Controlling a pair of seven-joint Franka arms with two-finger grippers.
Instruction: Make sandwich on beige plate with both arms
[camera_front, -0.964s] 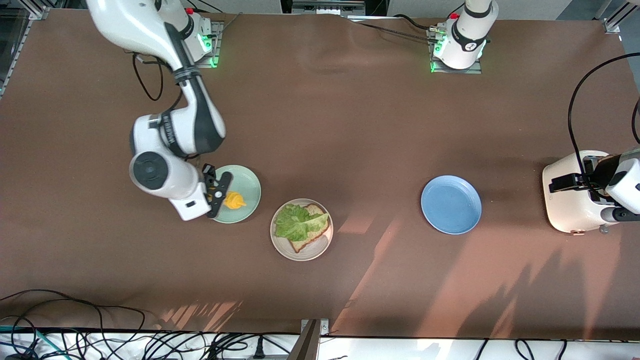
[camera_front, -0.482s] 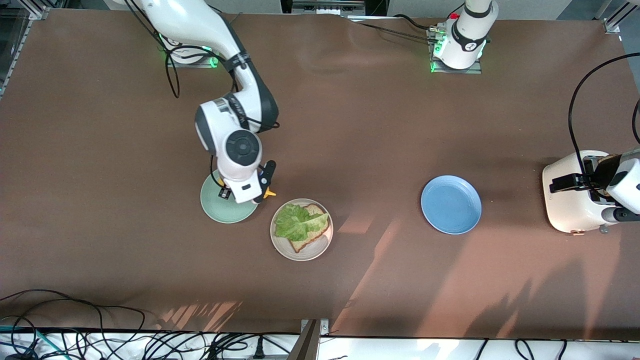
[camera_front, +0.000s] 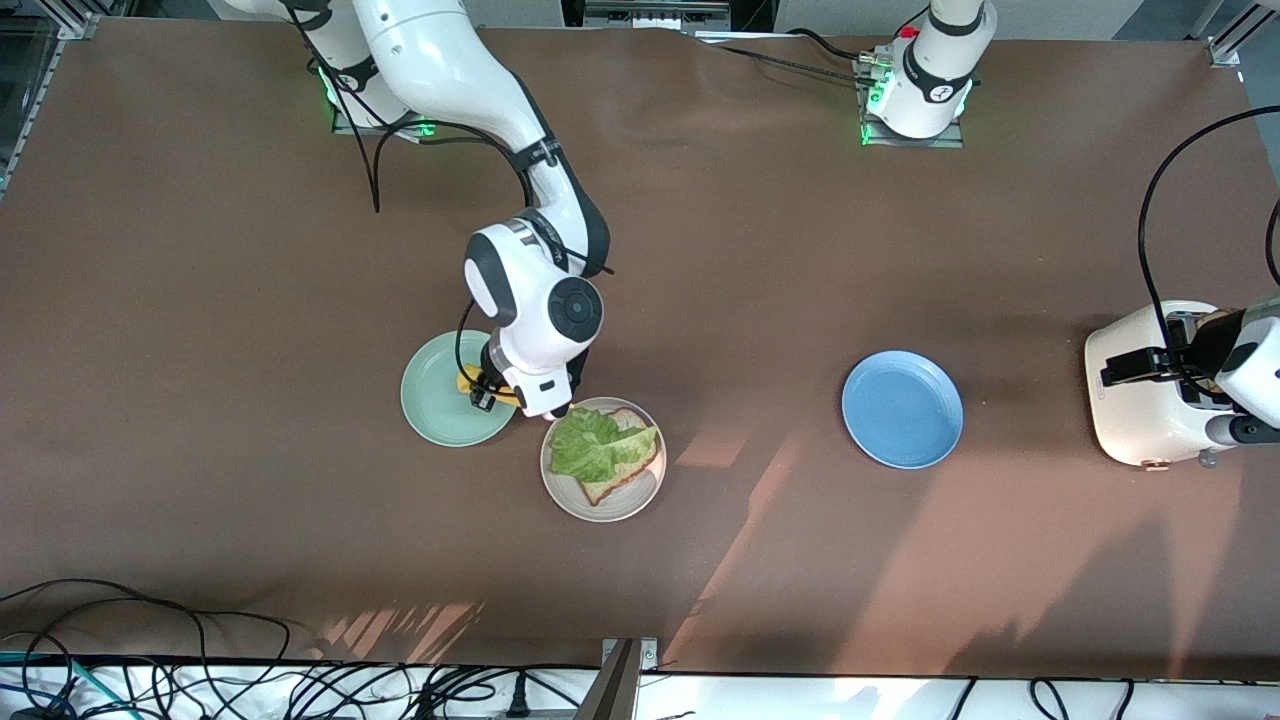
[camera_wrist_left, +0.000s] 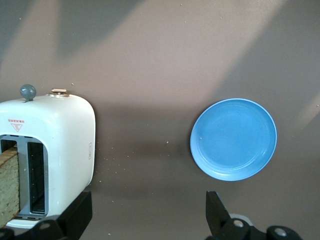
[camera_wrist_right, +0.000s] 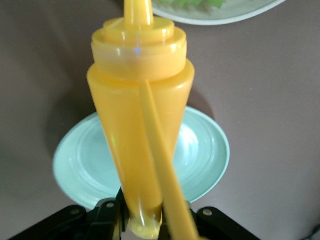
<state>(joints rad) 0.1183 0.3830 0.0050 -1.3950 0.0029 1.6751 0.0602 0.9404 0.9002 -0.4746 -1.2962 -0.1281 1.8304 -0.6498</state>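
Observation:
The beige plate (camera_front: 560, 494) holds a slice of brown bread (camera_front: 622, 472) with a green lettuce leaf (camera_front: 596, 444) on top. My right gripper (camera_front: 497, 390) is shut on a yellow squeeze bottle (camera_wrist_right: 142, 125) and hangs over the mint-green plate's (camera_front: 430, 395) edge beside the beige plate. In the right wrist view the right gripper (camera_wrist_right: 150, 220) clamps the bottle's base, and the nozzle points at the beige plate's rim (camera_wrist_right: 220, 17). My left gripper (camera_wrist_left: 147, 220) stands open and holds nothing, by the white toaster (camera_wrist_left: 55, 150).
A slice of bread (camera_wrist_left: 7, 185) stands in the toaster's slot. The toaster (camera_front: 1140, 420) sits at the left arm's end of the table. An empty blue plate (camera_front: 902, 408) lies between it and the beige plate. Cables run along the table's near edge.
My right arm has swung the yellow bottle across the mint-green plate toward the beige plate. The left arm has not moved.

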